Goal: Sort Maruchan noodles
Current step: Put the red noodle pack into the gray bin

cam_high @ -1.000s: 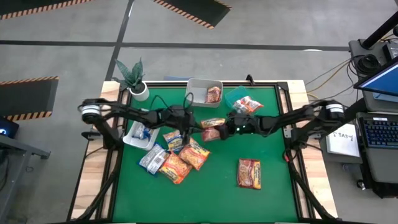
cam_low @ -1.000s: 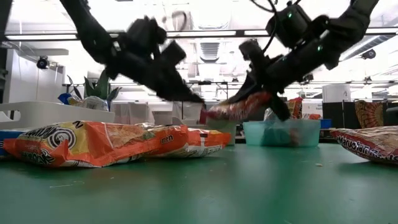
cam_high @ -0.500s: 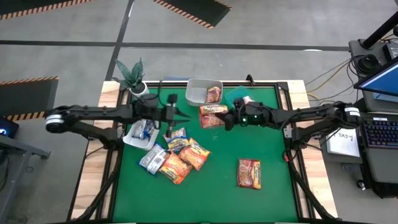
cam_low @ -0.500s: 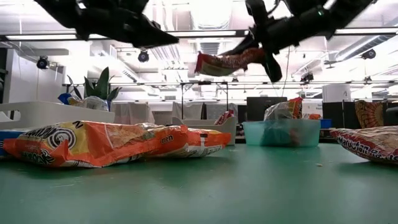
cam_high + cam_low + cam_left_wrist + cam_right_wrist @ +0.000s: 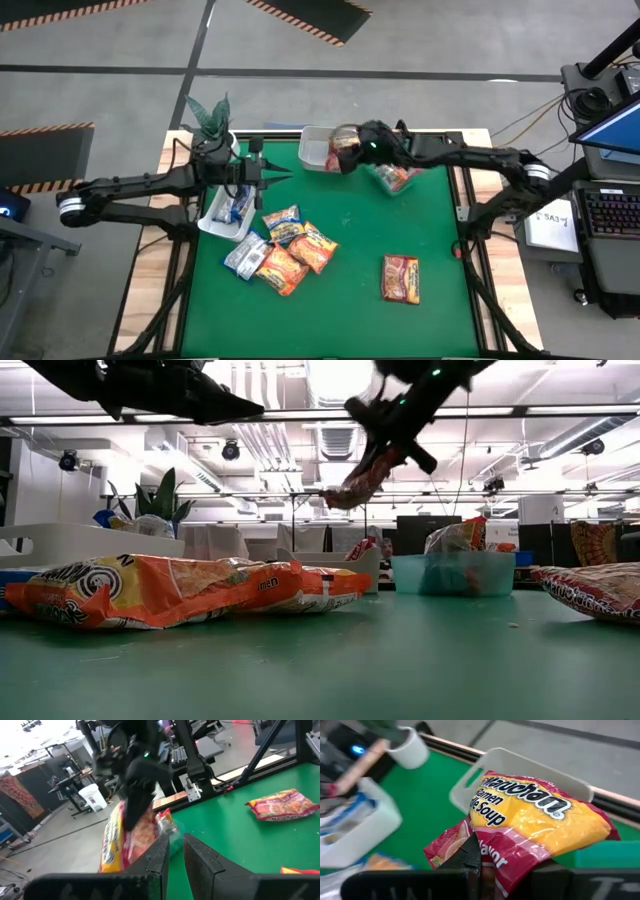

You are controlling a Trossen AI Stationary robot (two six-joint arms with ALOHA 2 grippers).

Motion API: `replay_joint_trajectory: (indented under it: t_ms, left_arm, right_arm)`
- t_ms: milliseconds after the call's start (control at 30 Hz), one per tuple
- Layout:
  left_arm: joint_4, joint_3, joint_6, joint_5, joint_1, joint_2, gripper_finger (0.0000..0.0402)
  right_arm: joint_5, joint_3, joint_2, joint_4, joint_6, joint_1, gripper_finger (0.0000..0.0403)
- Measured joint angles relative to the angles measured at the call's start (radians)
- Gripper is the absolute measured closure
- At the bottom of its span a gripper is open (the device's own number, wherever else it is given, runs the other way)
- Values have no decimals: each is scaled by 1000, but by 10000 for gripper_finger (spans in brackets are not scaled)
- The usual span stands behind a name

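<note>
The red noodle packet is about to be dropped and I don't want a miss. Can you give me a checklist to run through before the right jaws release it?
1. Packet held: ok. The right gripper is shut on the red noodle packet.
2. Packet above the target: ok. In the high view it hangs over the white tub at the table's far edge.
3. Tub has room: ok. One red packet lies inside; bare floor shows beside it.
4. Left gripper out of the way: ok. It is shut, empty, off to the tub's left.
5. Packet clear of the tub's rim: cannot tell.
</note>
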Motion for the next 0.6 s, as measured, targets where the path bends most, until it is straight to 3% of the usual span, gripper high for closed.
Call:
replay_joint_trajectory:
  t_ms: [267,600]
  left_arm:
    - [-14,0,23,0,2,4,363]
    - [-18,0,23,0,2,6,363]
  right_arm:
    - [0,297,261,-229,-99,-85,366]
    - [1,611,520,-490,-192,-112,366]
